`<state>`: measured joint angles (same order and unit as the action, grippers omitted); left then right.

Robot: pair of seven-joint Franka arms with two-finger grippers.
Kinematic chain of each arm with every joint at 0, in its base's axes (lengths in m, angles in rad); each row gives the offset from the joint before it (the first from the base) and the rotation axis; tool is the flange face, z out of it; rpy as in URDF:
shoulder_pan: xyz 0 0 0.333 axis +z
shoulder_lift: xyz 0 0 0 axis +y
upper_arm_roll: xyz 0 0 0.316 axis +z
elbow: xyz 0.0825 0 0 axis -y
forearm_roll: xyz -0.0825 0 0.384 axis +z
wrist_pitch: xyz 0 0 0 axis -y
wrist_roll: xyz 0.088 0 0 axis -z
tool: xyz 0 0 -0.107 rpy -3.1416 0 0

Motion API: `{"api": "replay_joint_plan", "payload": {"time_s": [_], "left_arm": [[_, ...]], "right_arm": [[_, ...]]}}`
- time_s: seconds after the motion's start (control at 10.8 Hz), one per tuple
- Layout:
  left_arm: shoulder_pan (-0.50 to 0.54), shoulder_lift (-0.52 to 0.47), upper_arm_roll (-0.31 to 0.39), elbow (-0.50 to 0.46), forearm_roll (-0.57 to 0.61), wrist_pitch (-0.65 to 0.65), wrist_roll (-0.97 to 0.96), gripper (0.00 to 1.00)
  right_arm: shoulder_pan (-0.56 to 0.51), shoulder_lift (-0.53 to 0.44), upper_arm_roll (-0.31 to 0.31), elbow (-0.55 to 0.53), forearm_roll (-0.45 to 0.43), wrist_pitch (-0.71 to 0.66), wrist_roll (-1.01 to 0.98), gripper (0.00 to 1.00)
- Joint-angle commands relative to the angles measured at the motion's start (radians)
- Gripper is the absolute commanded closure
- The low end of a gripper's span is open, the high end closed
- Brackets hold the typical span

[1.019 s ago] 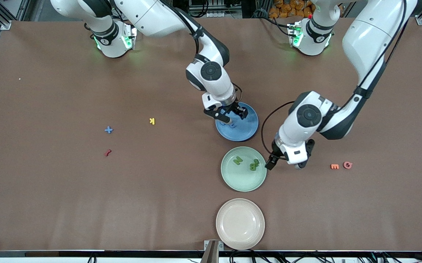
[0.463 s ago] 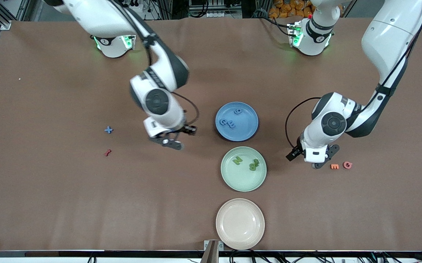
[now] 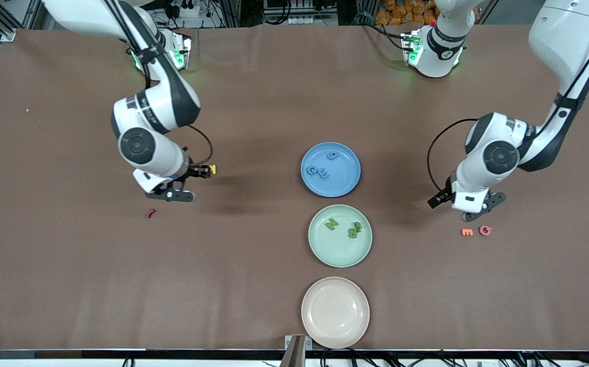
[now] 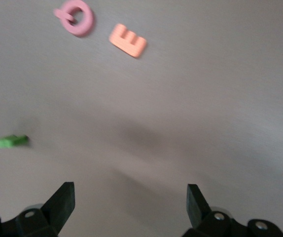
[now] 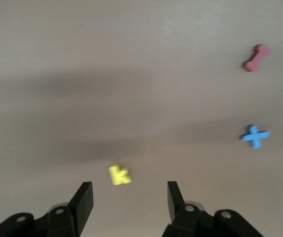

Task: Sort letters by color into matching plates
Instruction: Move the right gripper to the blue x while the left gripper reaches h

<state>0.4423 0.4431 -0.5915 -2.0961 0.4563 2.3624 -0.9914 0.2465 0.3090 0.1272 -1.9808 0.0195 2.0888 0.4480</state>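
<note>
My right gripper (image 3: 189,184) hangs open and empty over the cloth beside a yellow K (image 3: 213,169), which lies just ahead of its fingers (image 5: 82,200) in the wrist view (image 5: 119,174). A blue plus (image 5: 255,136) and a red letter (image 5: 256,58) lie close by; the arm hides the plus in the front view. My left gripper (image 3: 460,210) is open wide and empty above the table near an orange E (image 3: 467,232) and a pink G (image 3: 485,230). The blue plate (image 3: 342,178) holds blue letters (image 3: 318,172), and the green plate (image 3: 335,252) holds green letters (image 3: 354,230).
A beige-pink plate (image 3: 335,312) with nothing in it sits nearest the front camera, in line with the other two plates. The red letter (image 3: 150,213) lies on the cloth near my right gripper. A small green piece (image 4: 12,141) shows in the left wrist view.
My right arm swung from the blue plate to the yellow K, uncovering the blue letters in the plate. My left arm moved from beside the green plate toward the orange and pink letters.
</note>
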Motion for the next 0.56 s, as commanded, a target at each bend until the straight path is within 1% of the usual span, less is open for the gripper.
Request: {"api": "replay_joint_plan", "payload": {"time_s": [0.0,0.09,0.19,0.28,0.37,0.46], "left_arm": [[0.158,-0.095,-0.013,-0.177,0.112,0.163,0.073,0.00],[0.214,-0.093,-0.013,-0.203,0.172,0.205,0.073,0.00],[0.286,-0.087,-0.013,-0.225,0.238,0.251,0.076,0.00],[0.344,-0.078,-0.013,-0.242,0.271,0.300,0.086,0.00],[0.370,-0.064,-0.011,-0.243,0.272,0.320,0.089,0.00],[0.374,-0.054,-0.008,-0.242,0.274,0.320,0.091,0.00]], "right_arm": [[-0.168,-0.090,0.015,-0.240,-0.114,0.186,-0.312,0.26],[-0.214,-0.085,0.015,-0.280,-0.127,0.251,-0.422,0.25],[-0.235,-0.084,0.014,-0.312,-0.131,0.308,-0.490,0.24],[-0.254,-0.080,0.014,-0.325,-0.135,0.336,-0.562,0.23],[-0.274,-0.079,0.015,-0.329,-0.151,0.353,-0.627,0.23],[-0.283,-0.074,0.014,-0.337,-0.185,0.382,-0.673,0.23]]}}
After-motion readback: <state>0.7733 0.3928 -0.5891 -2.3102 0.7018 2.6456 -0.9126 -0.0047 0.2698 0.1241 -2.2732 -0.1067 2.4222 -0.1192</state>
